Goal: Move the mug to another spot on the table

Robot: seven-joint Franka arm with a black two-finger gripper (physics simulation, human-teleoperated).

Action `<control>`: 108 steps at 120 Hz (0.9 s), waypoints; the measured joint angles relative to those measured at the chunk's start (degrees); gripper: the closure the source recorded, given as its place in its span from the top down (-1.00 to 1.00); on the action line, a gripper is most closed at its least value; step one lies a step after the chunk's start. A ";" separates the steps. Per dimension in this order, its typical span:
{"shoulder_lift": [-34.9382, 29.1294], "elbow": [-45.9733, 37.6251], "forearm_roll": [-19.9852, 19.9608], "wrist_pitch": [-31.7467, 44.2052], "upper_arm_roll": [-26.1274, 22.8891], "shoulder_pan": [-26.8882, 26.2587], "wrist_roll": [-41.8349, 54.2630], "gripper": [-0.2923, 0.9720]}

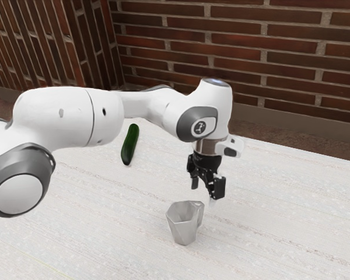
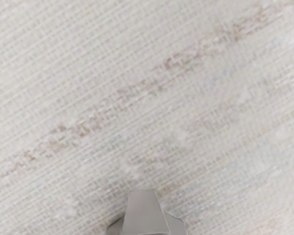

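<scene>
- Presently we record, at the exterior view's left, the white Franka arm (image 1: 58, 125) extending over the pale, woven-textured table (image 1: 291, 198) toward the exterior view's right.
- Next we note a dark green cucumber (image 1: 130, 143) lying flat on the table just beyond the arm's forearm, well apart from the mug.
- Further right, we find the grey faceted mug (image 1: 185, 221) standing upright with its mouth up, on the open tabletop.
- Just above the mug and slightly to its right, the black gripper (image 1: 207, 189) hangs with its fingers pointing down. We judge them spread apart, with nothing between them and clear of the mug's rim.
- From the wrist view, we confirm a grey part of the mug (image 2: 144, 215) just under the hand, resting on the table's weave (image 2: 137, 98).
- Behind the table, we observe a red brick wall (image 1: 268, 52).
</scene>
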 joint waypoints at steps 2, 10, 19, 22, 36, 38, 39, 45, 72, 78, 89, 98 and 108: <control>0.08 -0.78 -0.02 0.77 0.05 0.00 0.39 0.54; 0.35 -2.72 -0.10 3.31 0.14 0.00 1.84 0.54; 0.44 -3.35 -0.15 5.28 0.20 -0.01 3.25 0.54; 0.45 -3.42 -0.16 5.79 0.20 0.00 3.69 0.54; 0.83 -3.58 -0.32 7.69 0.18 -0.05 5.41 0.54; 0.89 -3.92 -0.32 7.89 0.18 -0.06 5.62 0.54; 0.92 -4.13 -0.32 7.98 0.18 -0.07 5.72 0.54; 1.15 -5.30 -0.30 8.48 0.21 -0.08 6.30 0.54; 0.70 -7.81 -0.61 9.71 1.33 -0.20 8.23 0.54; 0.62 -7.99 -0.75 9.85 1.38 -0.30 8.56 0.54; 0.00 -9.07 -1.20 10.09 1.41 -0.46 9.03 0.54; -0.41 -9.48 -1.45 10.23 1.41 -0.79 9.33 0.54; -1.17 -10.35 -1.59 10.31 1.44 -1.08 9.56 0.54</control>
